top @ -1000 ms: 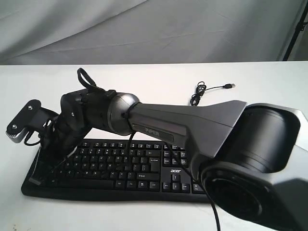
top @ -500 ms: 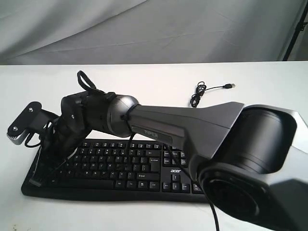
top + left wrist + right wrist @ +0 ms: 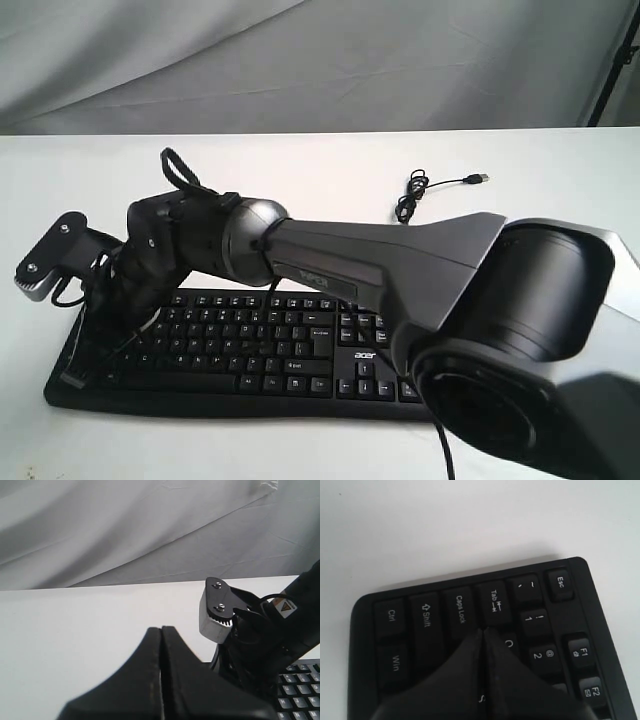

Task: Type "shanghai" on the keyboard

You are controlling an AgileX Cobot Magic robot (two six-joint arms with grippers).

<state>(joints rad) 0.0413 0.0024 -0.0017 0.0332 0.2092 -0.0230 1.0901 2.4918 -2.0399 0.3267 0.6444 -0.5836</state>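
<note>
The black keyboard [image 3: 260, 350] with white legends and an acer logo lies near the front of the white table. My right arm reaches across it to its left end. There the right gripper [image 3: 95, 345] [image 3: 483, 630] is shut, empty, tips down between Caps Lock and Tab on the keyboard [image 3: 425, 615], with the S legend glimpsed under the fingers. I cannot tell whether the tips touch a key. My left gripper [image 3: 161, 628] is shut and empty over bare table, beside the right arm's wrist; a corner of the keyboard [image 3: 300, 690] shows there. It does not show in the exterior view.
The keyboard's thin black cable lies coiled [image 3: 410, 195] behind the keyboard, ending in a USB plug [image 3: 480, 178]. A grey cloth backdrop [image 3: 300, 60] hangs behind the table. The right arm's big base joint [image 3: 530, 330] fills the front right.
The right arm's wrist stayed almost still over the keyboard's left end. Both grippers stay shut.
</note>
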